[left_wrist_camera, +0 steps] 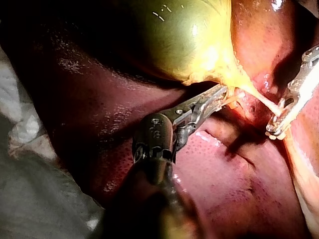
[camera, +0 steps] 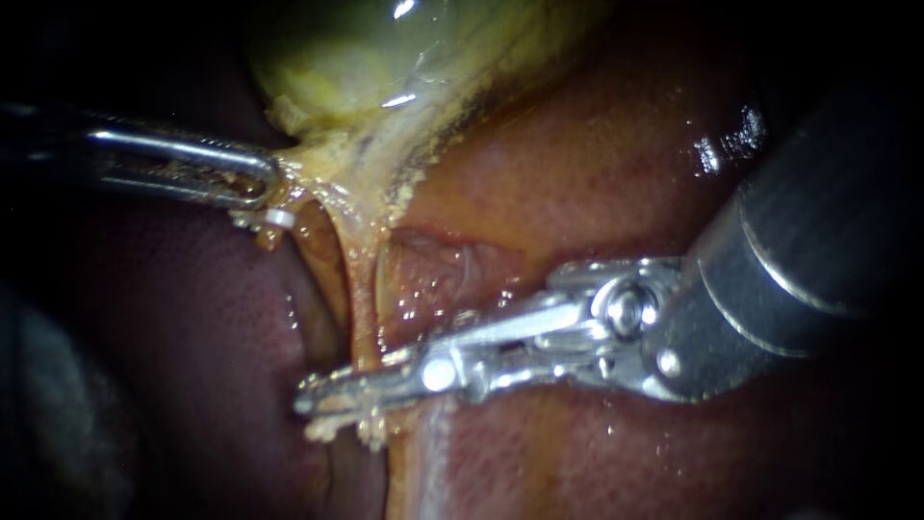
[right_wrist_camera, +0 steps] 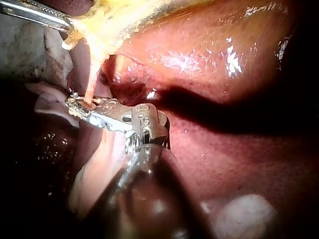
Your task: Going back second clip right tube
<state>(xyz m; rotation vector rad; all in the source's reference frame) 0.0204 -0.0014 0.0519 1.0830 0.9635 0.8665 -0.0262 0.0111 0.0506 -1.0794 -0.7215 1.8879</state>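
The yellow-green gallbladder (camera: 385, 58) narrows into a pale neck and then a thin tube (camera: 358, 299) that runs down over the red liver (camera: 597, 164). My left instrument (camera: 262, 183) comes in from the left, its jaws shut on the yellowish tissue at the gallbladder's neck (left_wrist_camera: 219, 92). A small white clip (camera: 279, 220) sits just under those jaws. My right instrument (camera: 332, 397) reaches across from the right. Its long jaws lie close together across the tube, which passes between them (right_wrist_camera: 89, 102). Bits of yellow tissue cling to these jaws.
Liver surrounds the site, with a shallow pink hollow (camera: 443, 274) just right of the tube. The right instrument's wide metal shaft (camera: 818, 241) fills the right side. White gauze (left_wrist_camera: 30, 164) lies beside the liver in the left wrist view.
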